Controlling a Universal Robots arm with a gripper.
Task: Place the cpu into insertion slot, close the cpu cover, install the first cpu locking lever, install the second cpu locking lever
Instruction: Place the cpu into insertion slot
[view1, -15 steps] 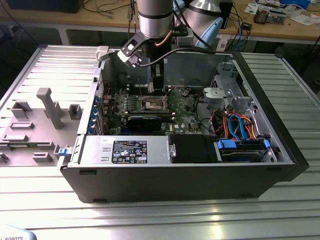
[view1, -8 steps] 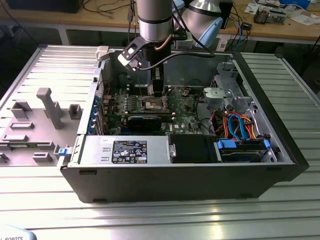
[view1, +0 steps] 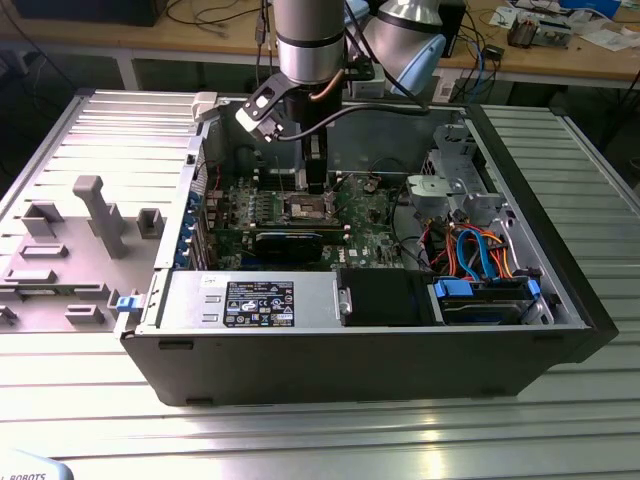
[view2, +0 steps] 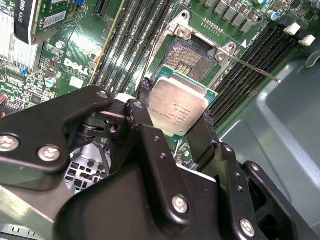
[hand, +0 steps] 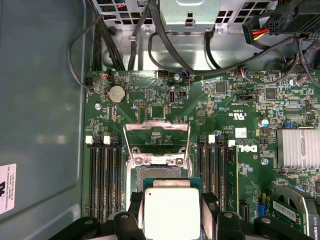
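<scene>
Inside the open computer case (view1: 350, 365), the gripper (view1: 316, 172), clamped on the cpu (view2: 177, 106), hovers at twelve o'clock of the insertion slot (view1: 307, 209), where placing likely calls for square alignment.

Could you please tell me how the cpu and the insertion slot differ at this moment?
The cpu has a plain silver-grey top; the insertion slot is a dark recess with a silvery rim. The cpu is gripped in the hand, unseated; the insertion slot lies in the motherboard, uncovered and empty. Both are square.
</scene>
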